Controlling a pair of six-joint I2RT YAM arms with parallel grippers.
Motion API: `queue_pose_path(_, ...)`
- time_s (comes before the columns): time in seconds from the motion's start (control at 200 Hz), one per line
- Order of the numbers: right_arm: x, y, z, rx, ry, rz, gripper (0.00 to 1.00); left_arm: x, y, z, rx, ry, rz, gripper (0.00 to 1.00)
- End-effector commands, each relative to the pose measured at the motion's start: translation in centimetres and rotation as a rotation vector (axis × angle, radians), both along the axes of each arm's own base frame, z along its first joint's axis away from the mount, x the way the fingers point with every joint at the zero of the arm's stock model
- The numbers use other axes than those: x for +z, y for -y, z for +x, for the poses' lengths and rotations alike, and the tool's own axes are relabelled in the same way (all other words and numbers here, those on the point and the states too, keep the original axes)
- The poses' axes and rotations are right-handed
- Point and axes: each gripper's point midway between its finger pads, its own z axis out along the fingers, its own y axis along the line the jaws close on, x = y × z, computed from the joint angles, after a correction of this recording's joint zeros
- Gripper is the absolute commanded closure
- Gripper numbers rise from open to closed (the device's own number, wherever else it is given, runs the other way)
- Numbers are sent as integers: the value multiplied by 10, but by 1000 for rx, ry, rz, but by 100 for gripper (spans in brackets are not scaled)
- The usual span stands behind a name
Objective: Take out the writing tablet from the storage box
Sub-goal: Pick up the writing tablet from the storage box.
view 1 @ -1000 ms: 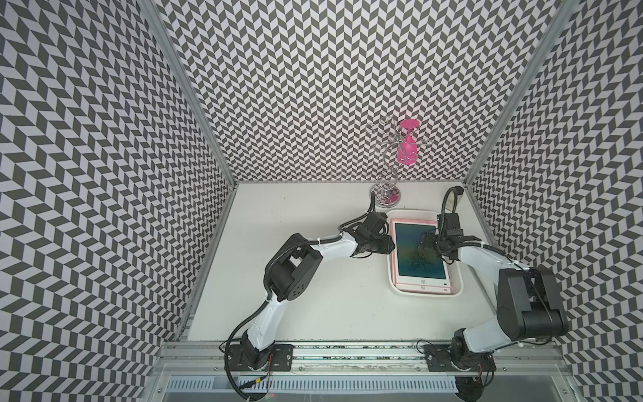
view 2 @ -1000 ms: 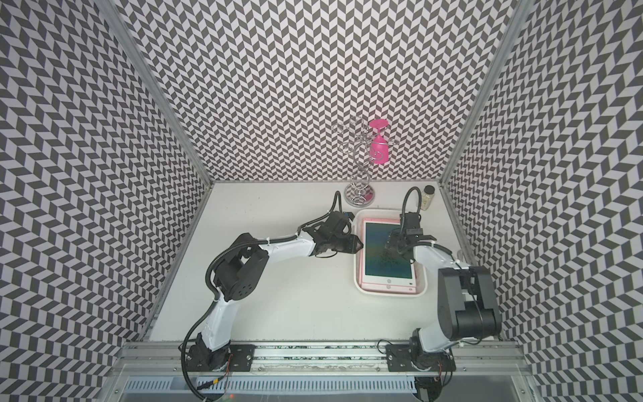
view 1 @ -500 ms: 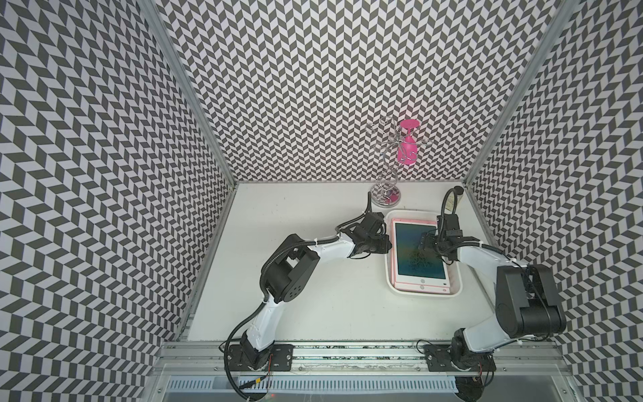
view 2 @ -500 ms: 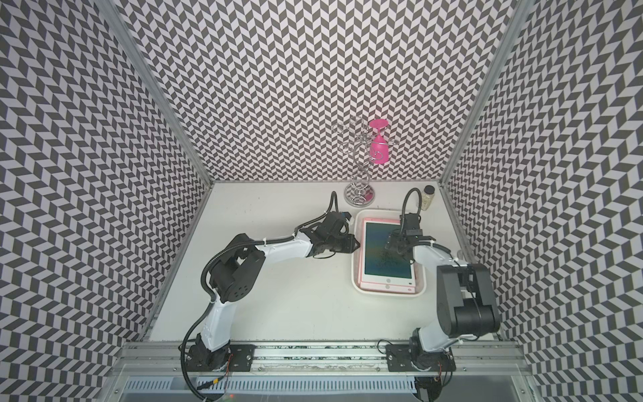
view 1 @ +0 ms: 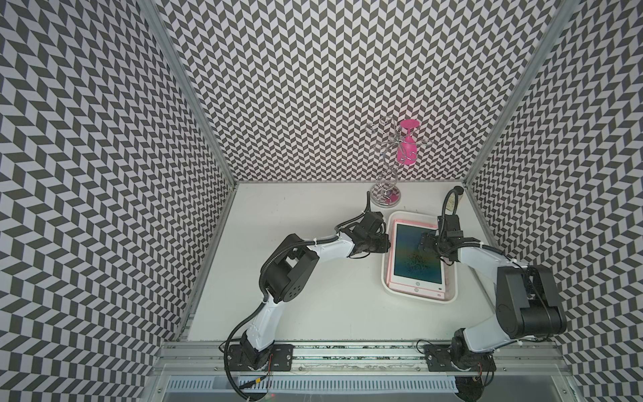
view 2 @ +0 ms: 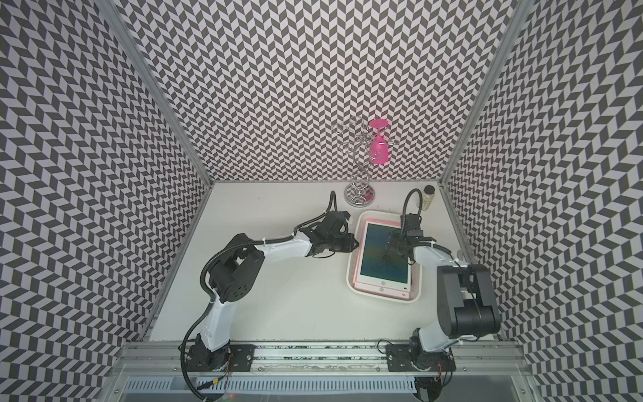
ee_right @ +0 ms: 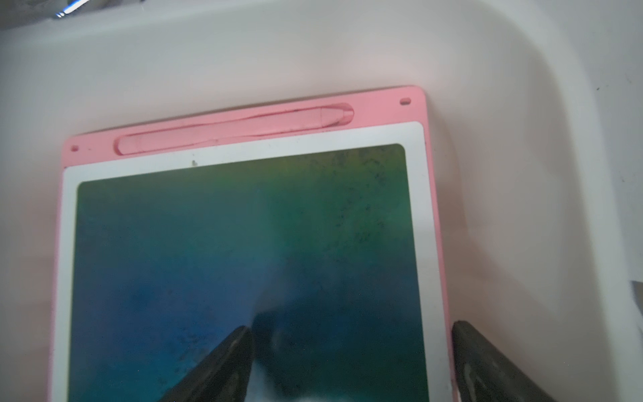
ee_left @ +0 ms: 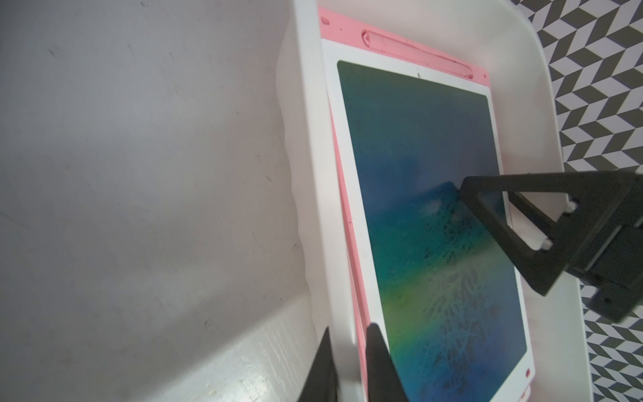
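At the left wall of the storage box, the left hand pinches the rim, likely steadying it. The writing tablet lies flat inside; the right hand, spread, straddles its right edge, ready to grip.

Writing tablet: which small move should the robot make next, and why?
Probably close the right fingers on the edge of the writing tablet: they stand open astride it, while the left fingers pinch the rim of the storage box, steadying it.
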Motion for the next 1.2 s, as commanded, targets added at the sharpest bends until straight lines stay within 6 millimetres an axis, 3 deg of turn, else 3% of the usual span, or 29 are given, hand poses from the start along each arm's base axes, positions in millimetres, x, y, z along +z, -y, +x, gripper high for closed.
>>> queue_pose_path(0.0,12,-8,7,28,54,44,13,-6,4,-18,-91,-6,20,91)
queue_pose_path(0.295,13,-32,9,103,59,158,14,-9,4,-17,-83,-9,29,94)
queue_pose_path(0.611,37,-55,3,189,102,273,15,-19,6,-15,-80,-24,42,100)
queue_pose_path(0.846,51,-60,1,211,133,314,16,-24,7,-15,-70,-27,63,100)
queue_pose_path(1.197,56,-58,1,211,139,305,18,-24,10,-17,-73,-30,59,100)
